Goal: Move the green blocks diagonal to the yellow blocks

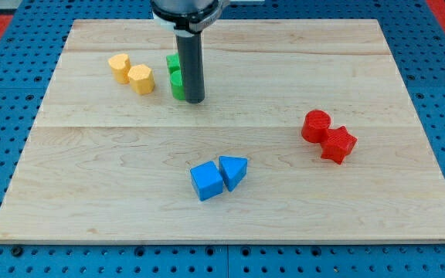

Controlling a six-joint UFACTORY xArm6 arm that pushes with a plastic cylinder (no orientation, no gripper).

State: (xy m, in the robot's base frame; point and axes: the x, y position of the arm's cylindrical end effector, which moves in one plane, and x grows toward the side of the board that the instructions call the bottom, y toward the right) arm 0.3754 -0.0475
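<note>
Green blocks (175,76), half hidden so shapes unclear, pressed against the left of my tip (194,100), a bare rod with nothing to grasp, beside the yellow blocks (130,73) further left, roughly level, seemingly not yet diagonal.

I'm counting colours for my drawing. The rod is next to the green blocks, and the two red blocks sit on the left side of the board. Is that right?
Not quite. The red blocks sit on the right side of the board, not the left, as the camera view shows. The rest holds: my tip is right beside the green blocks, on their right.
</note>
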